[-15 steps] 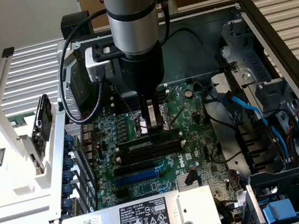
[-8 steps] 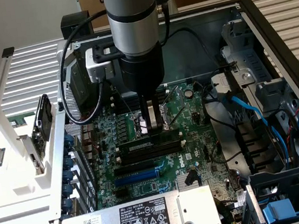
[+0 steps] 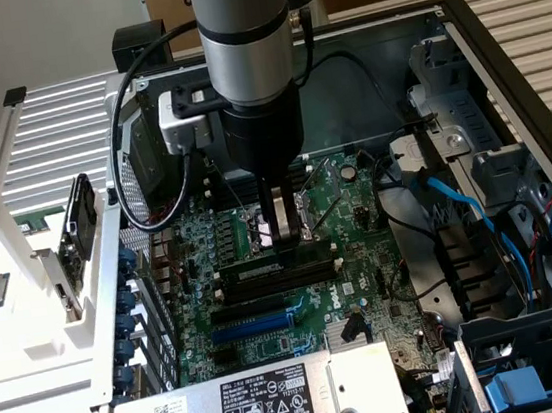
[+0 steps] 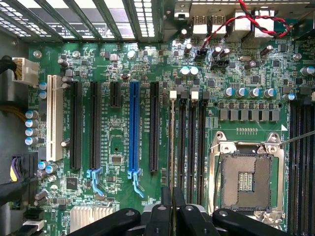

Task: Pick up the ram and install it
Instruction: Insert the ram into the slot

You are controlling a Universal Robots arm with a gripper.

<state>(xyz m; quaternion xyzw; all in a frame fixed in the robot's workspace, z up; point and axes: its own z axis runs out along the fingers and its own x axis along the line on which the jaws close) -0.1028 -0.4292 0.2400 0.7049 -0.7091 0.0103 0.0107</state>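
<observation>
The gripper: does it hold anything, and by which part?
The gripper seems shut on the ram, seen edge-on: its fingers pinch the two flat faces at the upper edge, above the memory slots.

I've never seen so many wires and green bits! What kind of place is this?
Probably a computer workshop or lab. You're looking inside an open desktop computer case: the green motherboard, the power supply, and a robot arm holding the ram over the memory slots.
</observation>
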